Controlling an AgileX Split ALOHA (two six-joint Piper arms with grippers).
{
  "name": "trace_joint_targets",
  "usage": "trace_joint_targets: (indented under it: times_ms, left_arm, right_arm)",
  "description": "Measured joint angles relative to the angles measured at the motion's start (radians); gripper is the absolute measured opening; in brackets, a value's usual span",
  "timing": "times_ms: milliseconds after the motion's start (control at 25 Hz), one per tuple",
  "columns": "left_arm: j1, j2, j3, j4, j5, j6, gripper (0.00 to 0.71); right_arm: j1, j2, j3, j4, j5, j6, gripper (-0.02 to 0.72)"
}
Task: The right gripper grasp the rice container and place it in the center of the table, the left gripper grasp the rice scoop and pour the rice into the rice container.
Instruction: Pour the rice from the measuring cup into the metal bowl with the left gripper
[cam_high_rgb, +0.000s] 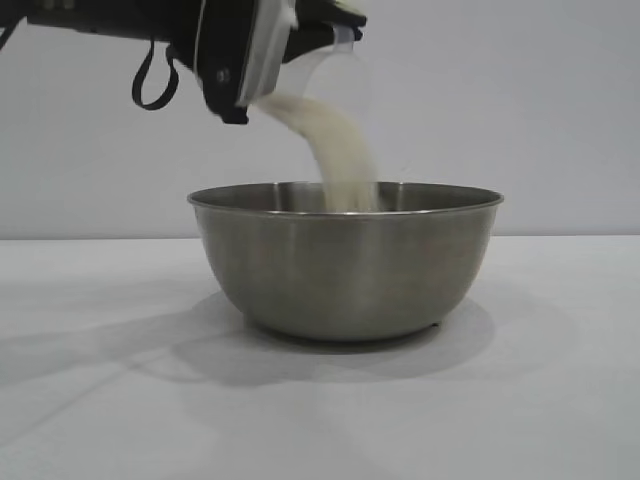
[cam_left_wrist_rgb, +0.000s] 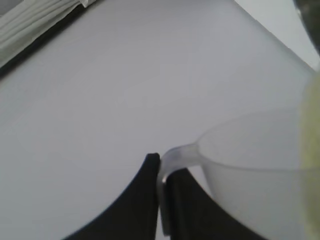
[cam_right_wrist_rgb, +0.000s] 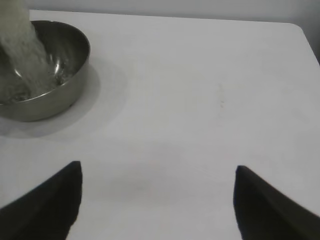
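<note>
Black left gripper (cam_high_rgb: 262, 75) with white panel, looped black cable (cam_high_rgb: 152, 80).

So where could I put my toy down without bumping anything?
The white table is bare in front of the steel bowl and on both its sides. Above the bowl is crowded: left gripper, tipped scoop, falling rice.

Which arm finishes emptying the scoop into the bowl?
Left. Its gripper holds the tilted rice scoop above the rice container, rice streaming in. The right gripper is open, empty, off to the side.
</note>
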Motion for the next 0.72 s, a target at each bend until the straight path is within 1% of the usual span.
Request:
trace_joint_targets:
  times_ms: [480,720]
  left_arm:
    - [0.000,0.020,-0.001,0.000,0.005,0.259,0.000]
    - [0.000,0.020,-0.001,0.043,0.005,0.270,0.000]
  right_arm:
    - [0.000,0.000,0.000,0.000,0.000,0.000,0.566]
    - [0.000,0.000,0.000,0.000,0.000,0.000,0.566]
